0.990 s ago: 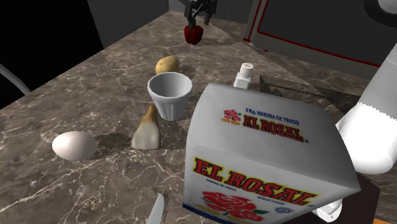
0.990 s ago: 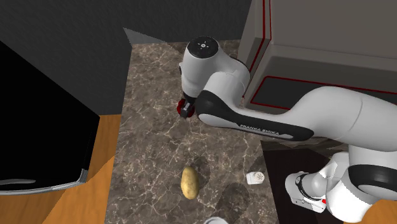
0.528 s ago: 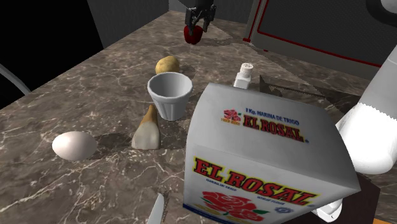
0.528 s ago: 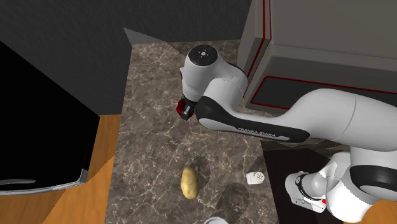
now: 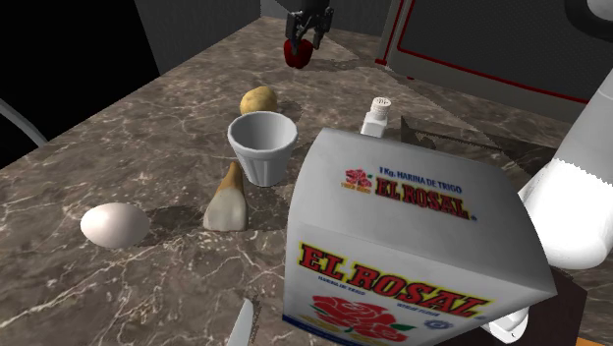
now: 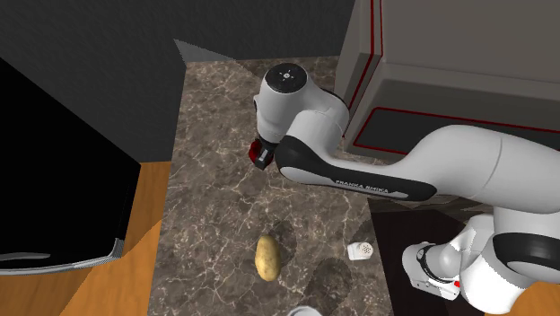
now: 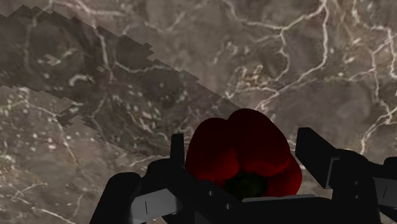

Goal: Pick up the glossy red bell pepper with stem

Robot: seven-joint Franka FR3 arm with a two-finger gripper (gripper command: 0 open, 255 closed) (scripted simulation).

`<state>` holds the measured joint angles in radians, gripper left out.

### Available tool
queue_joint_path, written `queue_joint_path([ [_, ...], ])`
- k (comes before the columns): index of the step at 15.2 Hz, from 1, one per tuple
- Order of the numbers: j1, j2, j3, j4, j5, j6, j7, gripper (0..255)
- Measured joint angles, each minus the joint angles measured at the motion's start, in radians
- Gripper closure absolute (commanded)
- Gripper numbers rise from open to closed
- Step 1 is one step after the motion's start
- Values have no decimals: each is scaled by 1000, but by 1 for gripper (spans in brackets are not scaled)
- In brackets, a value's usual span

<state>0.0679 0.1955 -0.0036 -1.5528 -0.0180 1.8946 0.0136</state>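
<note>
The glossy red bell pepper [image 5: 298,53] stands on the far end of the marble counter [image 5: 147,128], with my black gripper [image 5: 301,43] open around it from above. In the wrist view the pepper [image 7: 245,153] sits between my two fingers [image 7: 177,150], both open and not yet gripping it, its dark stem end facing the camera and the counter right under it. In the second exterior view a red sliver of the pepper [image 6: 254,150] peeks out beside the arm's wrist.
Nearer the stand on the counter are a potato [image 5: 257,99], a white cup [image 5: 261,144], a pale tapered root [image 5: 227,200], a white egg-shaped thing [image 5: 114,224], a salt shaker [image 5: 375,115] and a large flour box [image 5: 413,246]. A grey cabinet with red lines [image 6: 449,72] stands beside the gripper.
The gripper came down slightly around the pepper between one second and half a second ago. Since then nothing has moved.
</note>
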Motion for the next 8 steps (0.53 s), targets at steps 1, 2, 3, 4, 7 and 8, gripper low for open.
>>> queue_joint_path([
  [1,-1,1,0,6,0,-7,-1,255],
  [2,0,1,0,15,0,-16,0,255],
  [3,0,2,0,27,-1,-28,1,255],
  [4,1,2,0,39,-1,-40,1,255],
  [7,-1,7,-1,86,0,-81,-3,255],
  [8,-1,9,-1,103,0,-97,-2,255],
])
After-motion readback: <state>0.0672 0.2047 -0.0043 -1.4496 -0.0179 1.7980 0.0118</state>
